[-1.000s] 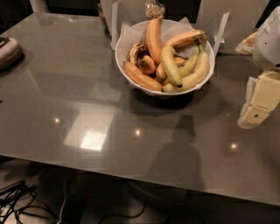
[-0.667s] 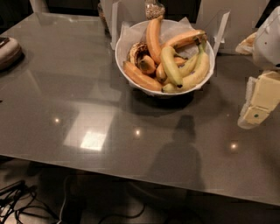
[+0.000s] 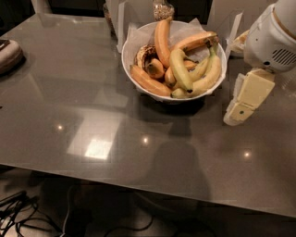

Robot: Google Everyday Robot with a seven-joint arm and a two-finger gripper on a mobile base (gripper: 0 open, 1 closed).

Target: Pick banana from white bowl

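The white bowl, lined with white paper, stands at the back middle of the grey table and holds several bananas. The greenish-yellow banana with a dark tip lies curved in the middle of the pile. A second greenish one lies along the right rim. Long orange bananas lie across the top and along the front left, and a small brown-spotted one sits at the left. My gripper, cream-coloured under the white arm, hangs just right of the bowl, above the table and apart from the bananas.
The glossy grey table stretches to the front and left, with its front edge near the bottom. A pale round object with a dark top lies at the far left. Clear stands and a jar are behind the bowl. Cables lie on the floor.
My gripper and arm have shifted a little to the left, closer to the bowl's right rim. The bowl and bananas have not moved.
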